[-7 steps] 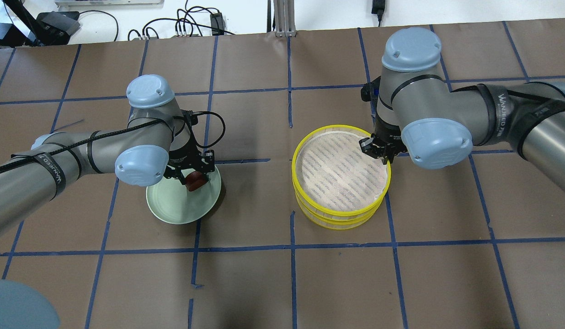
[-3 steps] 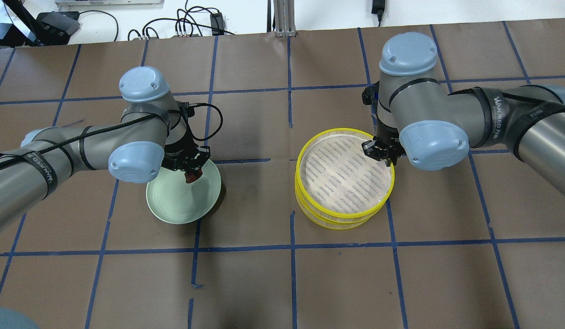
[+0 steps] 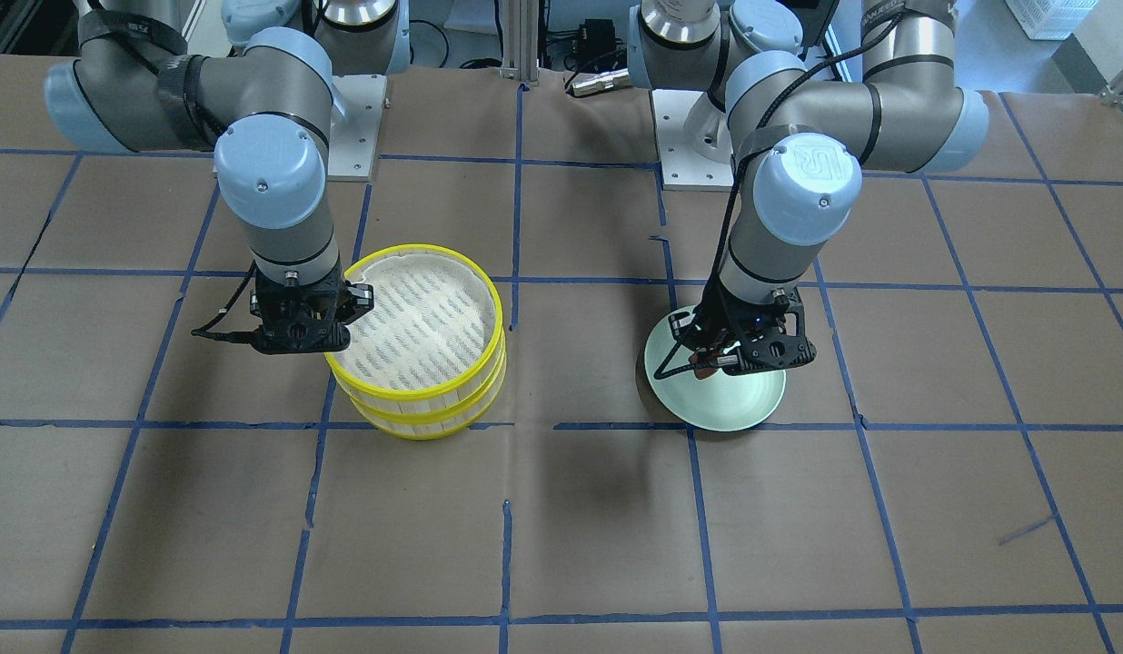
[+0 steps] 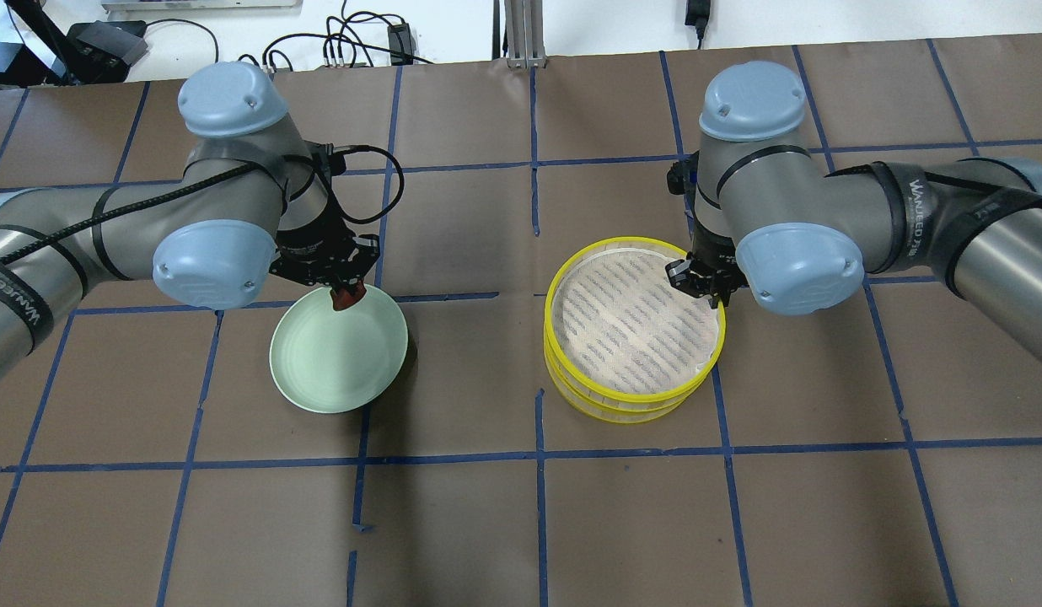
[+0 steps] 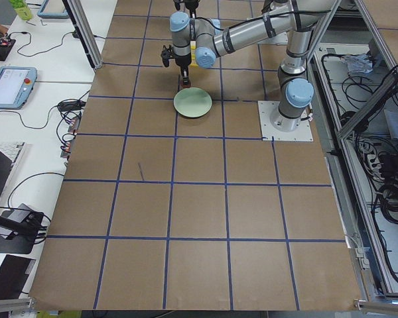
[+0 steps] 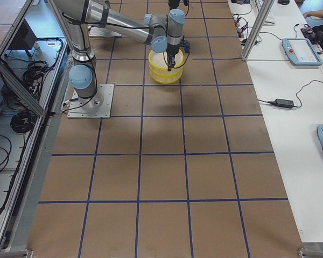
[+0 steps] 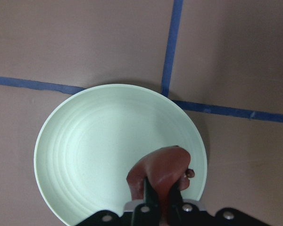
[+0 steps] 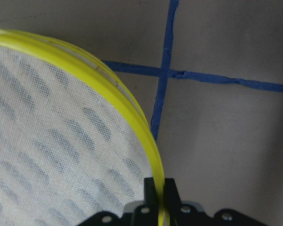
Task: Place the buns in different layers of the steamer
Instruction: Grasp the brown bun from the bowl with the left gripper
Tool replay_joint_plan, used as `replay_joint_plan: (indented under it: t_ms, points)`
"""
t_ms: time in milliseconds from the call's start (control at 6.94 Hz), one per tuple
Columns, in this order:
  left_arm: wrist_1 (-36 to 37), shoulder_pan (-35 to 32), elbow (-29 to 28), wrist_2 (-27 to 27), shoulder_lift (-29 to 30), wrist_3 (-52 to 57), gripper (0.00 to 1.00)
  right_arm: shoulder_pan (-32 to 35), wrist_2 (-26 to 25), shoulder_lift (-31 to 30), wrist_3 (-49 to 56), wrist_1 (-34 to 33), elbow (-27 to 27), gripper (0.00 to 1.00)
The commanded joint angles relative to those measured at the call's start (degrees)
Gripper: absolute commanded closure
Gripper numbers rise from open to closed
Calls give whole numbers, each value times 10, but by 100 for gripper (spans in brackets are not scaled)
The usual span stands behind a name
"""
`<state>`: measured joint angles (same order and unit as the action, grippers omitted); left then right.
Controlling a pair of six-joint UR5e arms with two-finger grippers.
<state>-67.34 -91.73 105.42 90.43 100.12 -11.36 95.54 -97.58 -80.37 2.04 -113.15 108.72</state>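
Brown paper crossed by blue tape lines covers the table (image 3: 561, 545). From the front, my right gripper (image 3: 342, 307) sits at the rim of the top tray (image 3: 489, 313), which lies askew on the lower tray (image 3: 434, 420). The wrist body hides where it meets the rim. Well apart from the trays, my left gripper (image 3: 705, 365) hangs over the pale green dish (image 3: 748, 404). Only a sliver of the red-brown bun (image 3: 703, 370) shows under it.

From overhead, the bun is over the dish's far rim, pinched in my left gripper. My right gripper meets the top tray's far right edge. Cables (image 4: 352, 42) lie on a white surface beyond the table.

From the left end, my left arm mostly hides my right arm and the trays. A tablet (image 5: 10, 86) lies on a desk beside the table.

From the right end, the trays are a small yellow stack and the dish is hidden. Neither grip can be read there.

My left wrist camera shows the left fingers (image 7: 146, 195) closed on the bun, held over the dish's near edge.

My right wrist camera shows the right fingers (image 8: 151, 193) clamped across the top tray's yellow rim, beside its white mesh liner (image 8: 52, 155). The lower tray's rim shows past the top one's.
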Motion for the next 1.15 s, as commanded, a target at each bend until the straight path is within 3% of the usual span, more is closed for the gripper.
replay_joint_plan:
  t_ms: [0,865,1009]
  points:
    - [-22,-35,-28,-40,-4,-94,94,0,0,0,-1,-3,4,92]
    - [-16,-41,-28,-46,-3,-104,94,3,0,0,-2,-15,12,89]
    - [-15,-43,-28,-79,-3,-123,94,3,-1,1,8,-13,11,66]
